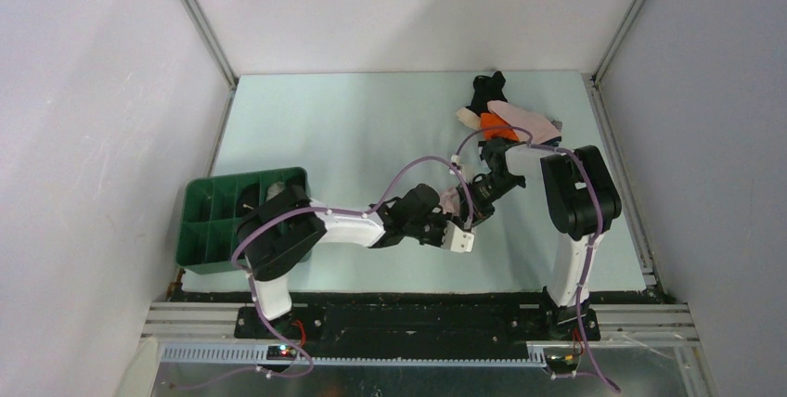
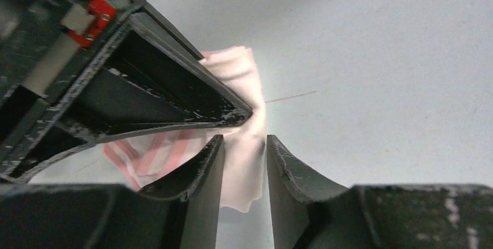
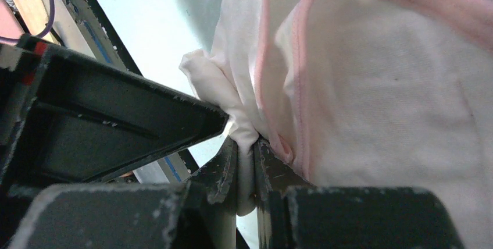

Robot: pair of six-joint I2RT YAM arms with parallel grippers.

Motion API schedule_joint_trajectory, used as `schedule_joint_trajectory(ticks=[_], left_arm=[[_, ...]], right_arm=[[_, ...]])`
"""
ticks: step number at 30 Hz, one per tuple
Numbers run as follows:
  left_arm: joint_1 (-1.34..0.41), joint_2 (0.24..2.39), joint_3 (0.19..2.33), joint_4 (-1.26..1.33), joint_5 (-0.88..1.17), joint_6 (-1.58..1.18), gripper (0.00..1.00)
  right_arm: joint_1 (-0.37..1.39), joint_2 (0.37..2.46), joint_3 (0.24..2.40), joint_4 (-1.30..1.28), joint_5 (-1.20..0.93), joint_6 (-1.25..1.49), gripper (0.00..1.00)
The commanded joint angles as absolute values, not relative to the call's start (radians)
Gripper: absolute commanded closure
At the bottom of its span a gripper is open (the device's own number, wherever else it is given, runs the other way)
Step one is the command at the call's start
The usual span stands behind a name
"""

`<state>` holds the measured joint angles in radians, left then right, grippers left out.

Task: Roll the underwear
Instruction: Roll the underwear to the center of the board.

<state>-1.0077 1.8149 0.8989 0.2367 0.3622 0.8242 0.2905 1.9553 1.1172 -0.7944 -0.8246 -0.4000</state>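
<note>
Green tray (image 1: pixel 197 230) sits at the far left of the counter (image 1: pixel 353 128), well apart from the action; ignore it for now. Your left arm (image 1: pixel 348 225) reaches right to mid-counter. Left jaws are narrow, with the pale pink garment (image 2: pixel 238 71) bunched between them and filling the gap; they are still part open and have not gripped it yet. Risk 1: the cloth slides out of the left jaws once you pull, because only a soft wad sits between the fingers.

The garment lies in the middle, at both jaws, striped and with a pink hem. The 2 sets of jaws are tip to tip, almost touching. Risk 2: they clash or nip each other instead of the cloth if either one closes in further.

Right jaws are nearly closed on a thin fold of the same garment, right at its edge. Risk 3: that fold is small, so a tug to the right strips it free and the piece lies in a crumple, with no flat start for a roll. Risk 4: only the right jaws grip the cloth, so the rest lies loose and can twist as you move it.

Further right, the pile (image 1: pixel 509 121) of other underwear lies at the far edge, just beyond the right arm (image 1: pixel 575 193). Risk 5: a swing of that arm drags into the pile and scatters it.
</note>
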Motion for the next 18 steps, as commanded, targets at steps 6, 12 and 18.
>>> schedule_joint_trajectory(ticks=[6,12,18], left_arm=[[-1.008,1.884,0.863,0.261,0.294,0.887,0.58],[-1.017,1.91,0.854,0.212,0.286,0.971,0.74],[-1.019,1.949,0.878,0.153,0.287,0.986,0.97]], right_arm=[[0.29,1.998,1.118,-0.809,-0.721,-0.415,1.0],[0.292,2.001,1.121,-0.81,-0.716,-0.412,1.0],[0.301,2.001,1.121,-0.805,-0.695,-0.397,0.9]])
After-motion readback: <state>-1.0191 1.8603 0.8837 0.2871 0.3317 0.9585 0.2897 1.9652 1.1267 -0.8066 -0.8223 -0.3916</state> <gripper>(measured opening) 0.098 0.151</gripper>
